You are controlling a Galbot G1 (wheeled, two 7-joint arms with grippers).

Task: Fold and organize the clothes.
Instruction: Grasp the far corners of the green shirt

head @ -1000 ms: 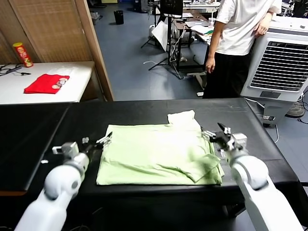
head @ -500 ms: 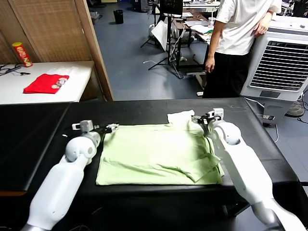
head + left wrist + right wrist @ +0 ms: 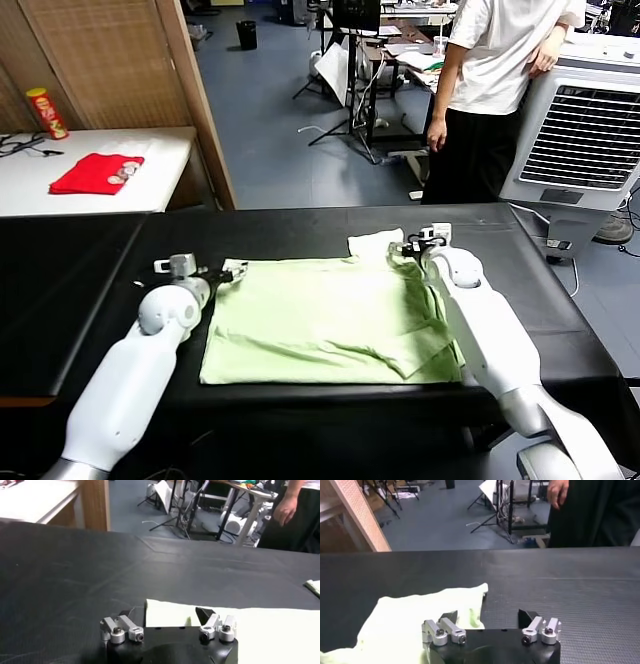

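Green shirt [image 3: 330,320] lies flat on the black table [image 3: 90,270].
Left gripper [image 3: 228,270] sits at the shirt's far left corner, right gripper [image 3: 408,245] at its far right corner; both jaws wide open, holding nothing yet.

Both arms are now stretched out to the far edge of the pale green shirt [image 3: 330,320], having been drawn back by its sides a moment ago. The left pincer [image 3: 232,270] is brought in against the far left corner, one finger [image 3: 203,615] set over the cloth edge. The right pincer [image 3: 408,246] is carried inward and farther away to the small folded flap at the shirt's far right, jaws still wide open.
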